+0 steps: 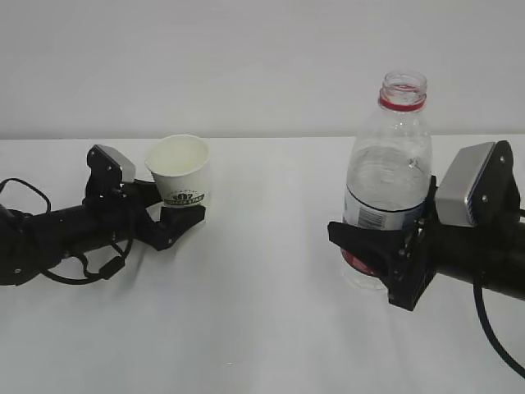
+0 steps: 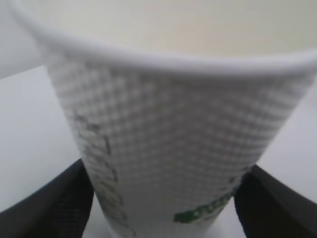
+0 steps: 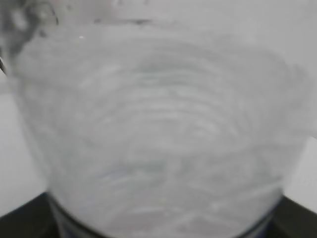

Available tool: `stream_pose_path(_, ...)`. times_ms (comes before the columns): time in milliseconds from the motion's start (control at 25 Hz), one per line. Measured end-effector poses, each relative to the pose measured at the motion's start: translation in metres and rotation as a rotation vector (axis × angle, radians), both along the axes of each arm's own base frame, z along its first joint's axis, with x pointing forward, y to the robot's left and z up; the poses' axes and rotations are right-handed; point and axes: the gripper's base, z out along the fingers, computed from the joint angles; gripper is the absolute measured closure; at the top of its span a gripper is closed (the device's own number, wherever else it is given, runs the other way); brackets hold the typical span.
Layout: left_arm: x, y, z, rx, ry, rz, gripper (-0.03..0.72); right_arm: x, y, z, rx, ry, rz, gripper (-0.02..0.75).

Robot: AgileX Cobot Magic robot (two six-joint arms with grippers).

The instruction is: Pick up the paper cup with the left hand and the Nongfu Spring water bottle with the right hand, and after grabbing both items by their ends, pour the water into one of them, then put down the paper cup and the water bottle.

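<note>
A white table [image 1: 262,328] fills the lower two thirds of the exterior view and meets a plain pale wall [image 1: 246,57] along a straight line just above mid-frame; the broad middle of the tabletop between the two arms lies bare, as does the strip along the bottom edge. At the right of the frame is the Nongfu Spring water bottle [image 1: 388,164], upright, uncapped, its red neck ring near the top edge and its label low down; the right hand [image 1: 384,261] comes in from the right edge and clasps its lower body, black fingers [image 1: 361,240] wrapped across the label. Whether the base touches the table cannot be told. At the left, smaller, the paper cup [image 1: 180,171] stands upright with its mouth open, and the left hand [image 1: 168,215], reaching in from the left edge, closes around its lower part near the green logo. The left wrist view adds what the exterior cannot: the cup [image 2: 173,148] up close, dotted texture clear, a black finger [image 2: 54,208] on each lower side of it. The right wrist view shows only the bottle's ribbed clear wall [image 3: 158,129], blurred, with dark finger corners at the bottom edge.
</note>
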Motion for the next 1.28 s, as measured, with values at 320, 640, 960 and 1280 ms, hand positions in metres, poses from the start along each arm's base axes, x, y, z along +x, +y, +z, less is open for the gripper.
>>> stream_pose_path(320,0.0043,-0.0019,-0.0006,-0.031,-0.019,0.013,0.051,0.0005,-0.0004,0.0002,0.004,0.001,-0.008,0.225)
stream_pose_path(640,0.005,-0.0019,0.0016,-0.029,-0.056,0.012,0.054,0.0011,-0.0008,0.0004,0.008,0.002,-0.017,0.225)
stream_pose_path(960,0.0051,-0.0018,0.0018,-0.031,-0.058,0.014,0.104,0.0013,-0.0009,0.0005,0.009,0.002,-0.019,0.225)
stream_pose_path(1280,0.0051,-0.0018,0.0018,-0.03,-0.059,0.013,0.143,0.0013,-0.001,0.0005,0.009,0.002,-0.02,0.225)
